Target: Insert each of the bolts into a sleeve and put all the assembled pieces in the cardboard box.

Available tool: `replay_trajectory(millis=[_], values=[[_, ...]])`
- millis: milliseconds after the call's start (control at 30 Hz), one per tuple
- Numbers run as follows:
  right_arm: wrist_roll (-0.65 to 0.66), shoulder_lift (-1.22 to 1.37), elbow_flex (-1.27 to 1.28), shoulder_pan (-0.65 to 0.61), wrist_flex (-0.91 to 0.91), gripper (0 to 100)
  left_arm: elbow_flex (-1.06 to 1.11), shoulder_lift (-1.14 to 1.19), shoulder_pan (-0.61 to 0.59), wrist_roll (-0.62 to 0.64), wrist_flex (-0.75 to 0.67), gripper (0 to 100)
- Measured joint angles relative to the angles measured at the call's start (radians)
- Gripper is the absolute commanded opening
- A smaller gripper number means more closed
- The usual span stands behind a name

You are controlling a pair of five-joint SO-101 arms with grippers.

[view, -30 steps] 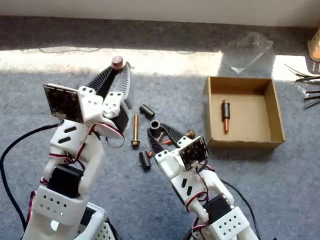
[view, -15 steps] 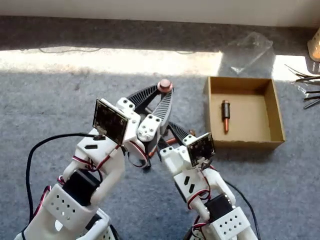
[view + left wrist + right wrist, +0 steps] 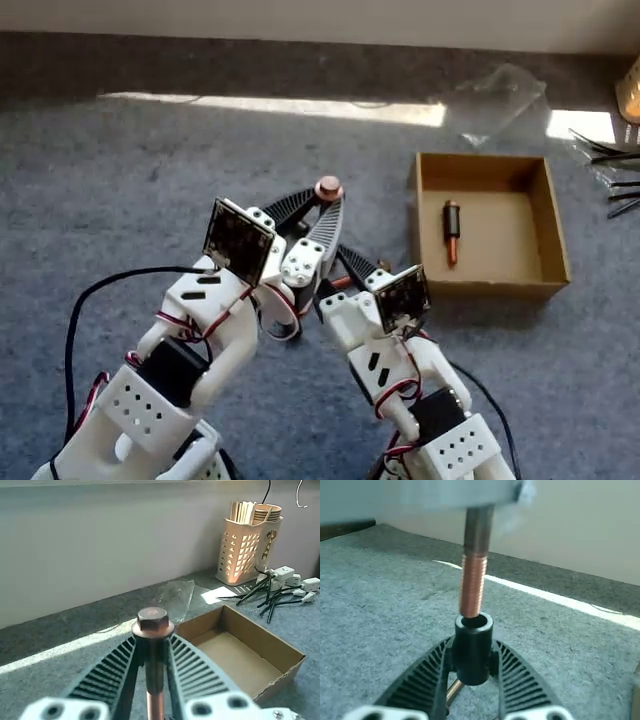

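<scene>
Swings the left gripper [image 3: 322, 203] in from the sunlit far-left carpet to the middle of the table, then eases it a touch nearer the arm bases over the last half second. Keeps its fingers clamped on a copper bolt [image 3: 152, 630] just under the hex head, shank hanging straight down. Holds the right gripper [image 3: 472, 656] where it was a second ago, below the left one, closed around an upright black sleeve [image 3: 473, 645] with the open mouth facing up. Puts the bolt's threaded tip right at that mouth — at the rim or just inside, cannot tell which. Leaves a second bolt [image 3: 452, 691] lying on the grey carpet [image 3: 120, 200] beneath the sleeve. Places the cardboard box [image 3: 482, 288] just beside both grippers on the right arm's side, unmoved, with one assembled piece [image 3: 451, 230] lying flat inside, nearer the wall that faces the grippers. Beyond the box — a clear plastic bag [image 3: 495, 100] and black power cords with white plugs. Behind those, a pale slotted holder [image 3: 248, 545] with wooden sticks. Narrows the strip of sunlight along the far edge compared with a second ago.
</scene>
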Motion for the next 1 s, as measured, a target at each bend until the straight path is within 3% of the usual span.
replay_trajectory(millis=[1000], values=[[0.000, 0.002, 0.000, 0.000, 0.002, 0.5, 0.032, -0.002, 0.000, -0.003, -0.003, 1]])
